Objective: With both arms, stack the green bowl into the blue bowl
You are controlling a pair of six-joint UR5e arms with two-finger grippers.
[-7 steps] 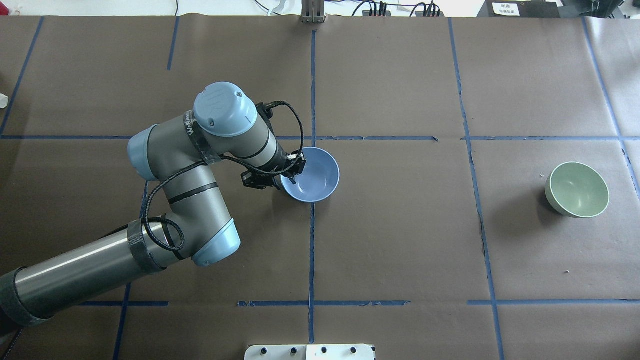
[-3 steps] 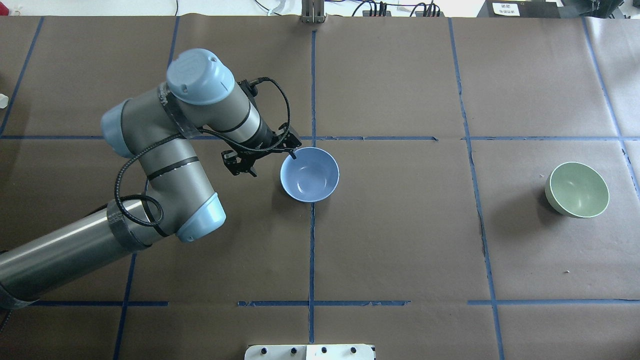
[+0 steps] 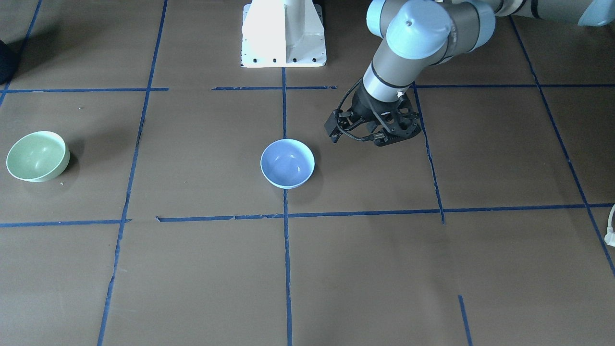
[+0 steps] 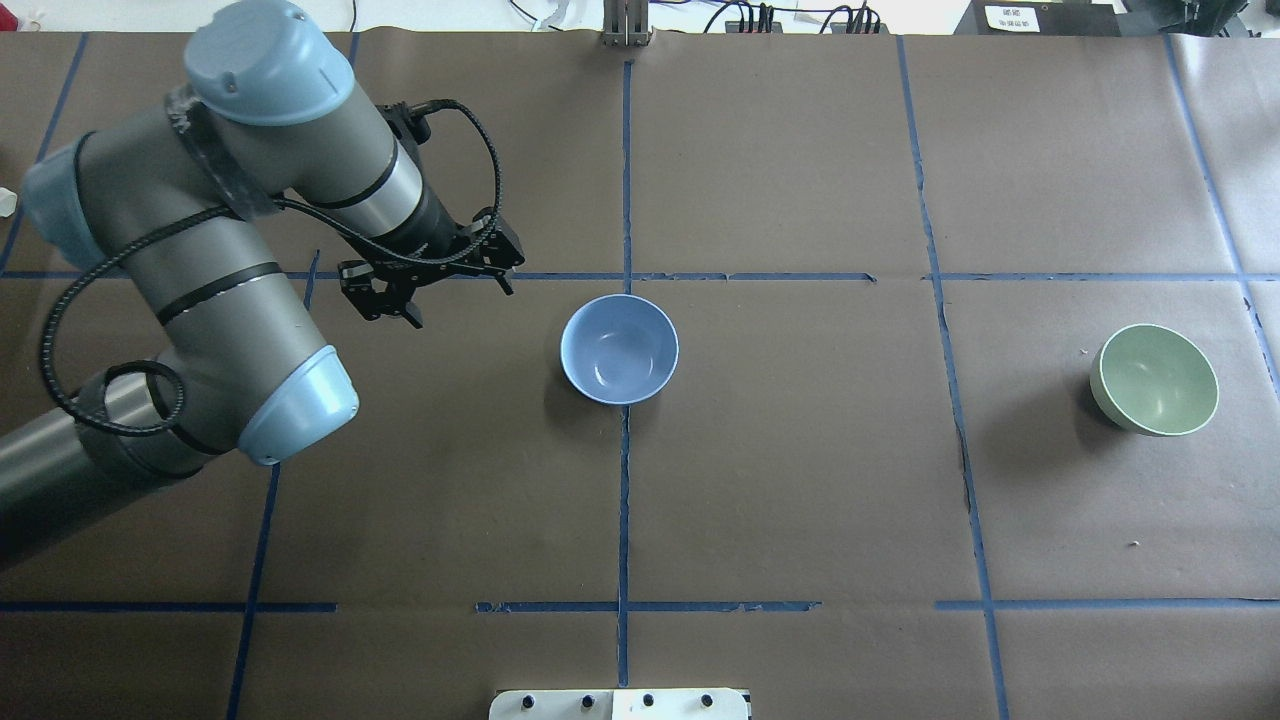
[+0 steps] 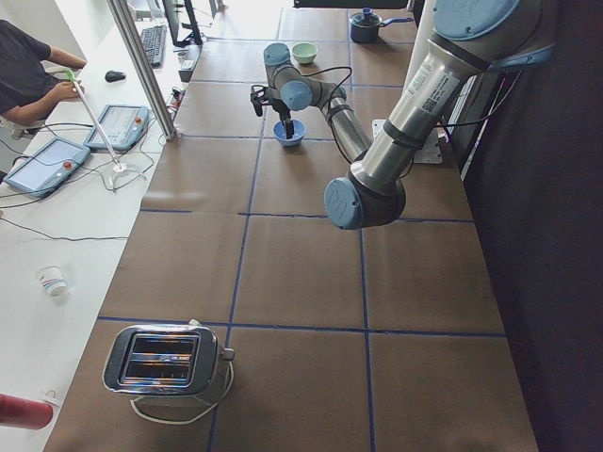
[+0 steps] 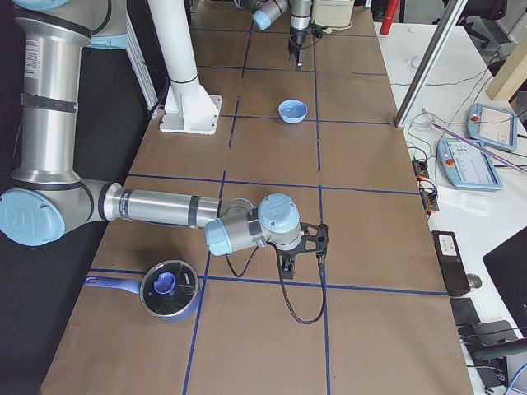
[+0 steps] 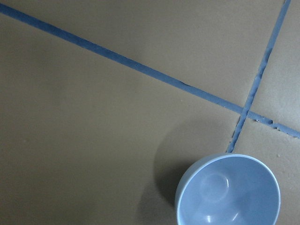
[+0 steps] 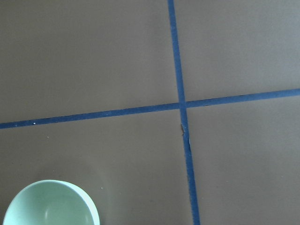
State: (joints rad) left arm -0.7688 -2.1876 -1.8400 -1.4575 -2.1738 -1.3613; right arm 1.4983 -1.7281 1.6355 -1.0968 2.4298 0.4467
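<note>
Left claw (image 4: 463,305) withdrawn, blue bowl (image 4: 619,349) upright

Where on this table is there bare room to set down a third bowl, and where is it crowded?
The widest bare patch lies between the blue bowl and the green bowl. The strip between both bowls and the white pedestal is bare too. It is crowded only on the blue bowl's other side, where the left arm hangs with its jaws open.
</note>
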